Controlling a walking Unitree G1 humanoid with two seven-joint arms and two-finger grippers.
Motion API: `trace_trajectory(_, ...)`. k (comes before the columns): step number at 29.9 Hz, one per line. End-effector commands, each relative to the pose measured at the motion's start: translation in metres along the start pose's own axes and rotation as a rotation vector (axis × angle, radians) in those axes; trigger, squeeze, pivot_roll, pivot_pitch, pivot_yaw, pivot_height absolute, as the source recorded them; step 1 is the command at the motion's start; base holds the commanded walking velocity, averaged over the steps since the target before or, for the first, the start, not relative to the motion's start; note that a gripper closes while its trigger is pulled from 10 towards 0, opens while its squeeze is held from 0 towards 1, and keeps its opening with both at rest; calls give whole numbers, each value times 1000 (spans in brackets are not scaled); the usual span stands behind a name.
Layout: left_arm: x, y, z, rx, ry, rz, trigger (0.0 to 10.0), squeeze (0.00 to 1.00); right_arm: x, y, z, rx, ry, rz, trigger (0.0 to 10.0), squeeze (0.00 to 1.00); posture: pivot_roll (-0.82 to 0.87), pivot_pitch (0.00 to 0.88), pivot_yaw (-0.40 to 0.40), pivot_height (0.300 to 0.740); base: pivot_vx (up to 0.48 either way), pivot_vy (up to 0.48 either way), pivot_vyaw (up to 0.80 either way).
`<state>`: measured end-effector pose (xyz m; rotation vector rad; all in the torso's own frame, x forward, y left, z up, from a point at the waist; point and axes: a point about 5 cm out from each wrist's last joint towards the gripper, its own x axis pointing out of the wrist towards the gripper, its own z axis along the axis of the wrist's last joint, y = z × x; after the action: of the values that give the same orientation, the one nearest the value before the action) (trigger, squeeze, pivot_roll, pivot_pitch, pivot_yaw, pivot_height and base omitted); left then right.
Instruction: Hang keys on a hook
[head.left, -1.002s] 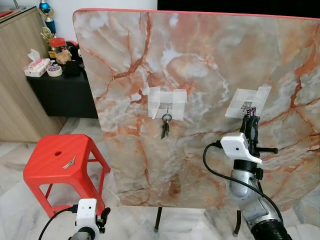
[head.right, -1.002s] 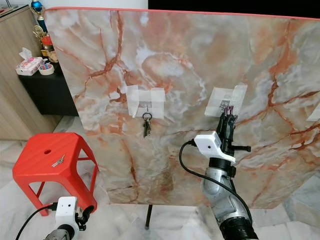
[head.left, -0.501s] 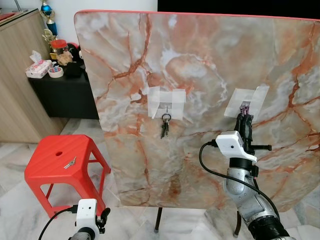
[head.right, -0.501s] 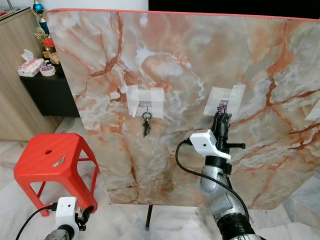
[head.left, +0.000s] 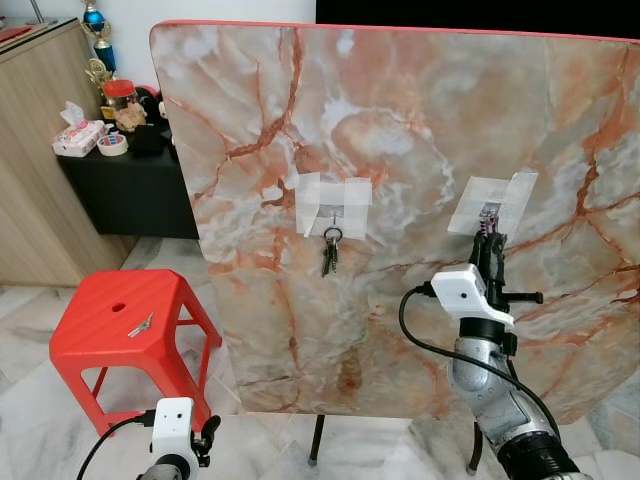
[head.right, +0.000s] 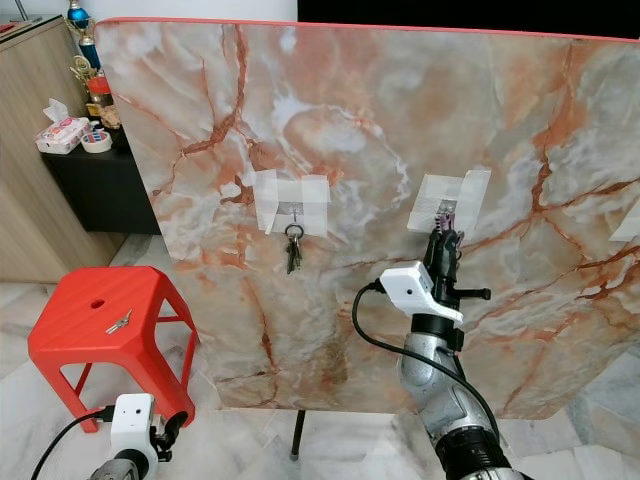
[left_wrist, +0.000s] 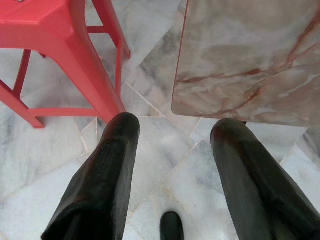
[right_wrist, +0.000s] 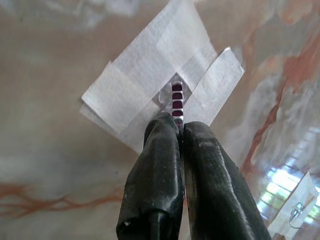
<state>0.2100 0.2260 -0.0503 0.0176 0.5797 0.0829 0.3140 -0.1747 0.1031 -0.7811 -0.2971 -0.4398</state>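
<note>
An upright marble board (head.left: 420, 130) carries three taped hooks. A bunch of keys (head.left: 330, 252) hangs from the left hook (head.left: 333, 214). My right gripper (head.left: 487, 238) is raised against the board, shut on a key with a purple-banded strip (right_wrist: 177, 97). The strip's tip rests on the middle taped hook (right_wrist: 172, 90), in the middle of the white tape (head.left: 490, 203). Another key (head.left: 139, 325) lies on top of the red stool (head.left: 120, 330). My left gripper (left_wrist: 172, 125) hangs low near the floor, open and holding nothing.
The board stands on thin black legs (head.left: 317, 450) over a marble tile floor. A dark low cabinet (head.left: 125, 185) with tissue box, tape roll and jars is at the back left, beside a wooden cupboard (head.left: 35, 150). A third taped hook (right_wrist: 298, 210) is further along the board.
The right gripper has edged slightly left along the board with the key, staying at the taped hook. The camera shifted a little. The left arm has not moved.
</note>
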Motion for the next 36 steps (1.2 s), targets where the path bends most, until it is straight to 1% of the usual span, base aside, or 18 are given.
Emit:
trace_trajectory(1,0,0,-1,-17,6,3,10000,0,6,-2,2,-6,2,-14,10000,0,70,0,-58,740,0,0,0)
trace_trajectory(15,0,-1,-1,-17,0,2,10000,0,7,-1,2,-17,-1,-15,10000,0,71,0,-58,740,0,0,0)
trace_trajectory(24,0,-1,0,-17,-1,2,10000,0,10,-1,4,-22,-6,-26,10000,0,71,0,-58,740,0,0,0)
trace_trajectory(36,1,-1,1,-17,-5,1,10000,0,14,4,6,-23,9,-13,10000,0,74,0,-59,740,0,0,0)
